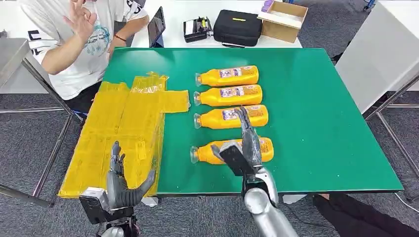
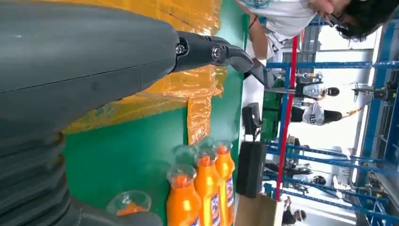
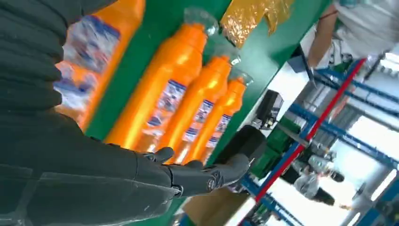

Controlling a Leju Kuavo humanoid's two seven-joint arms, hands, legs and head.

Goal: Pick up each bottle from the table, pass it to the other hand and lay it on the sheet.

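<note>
while the left hand (image 1: 121, 185) is kept spread by the crinkled yellow plastic sheet (image 1: 126, 129) for the handover, the right hand (image 1: 245, 148) is held spread over the nearest orange plastic bottle (image 1: 207, 154).

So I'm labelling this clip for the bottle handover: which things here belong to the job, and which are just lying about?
Job: four bottles; sheet; left robot hand; right robot hand.

Lying about: black case; cardboard box; tablet.

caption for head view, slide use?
Right hand open above nearest of four orange bottles; yellow sheet bare.
</note>
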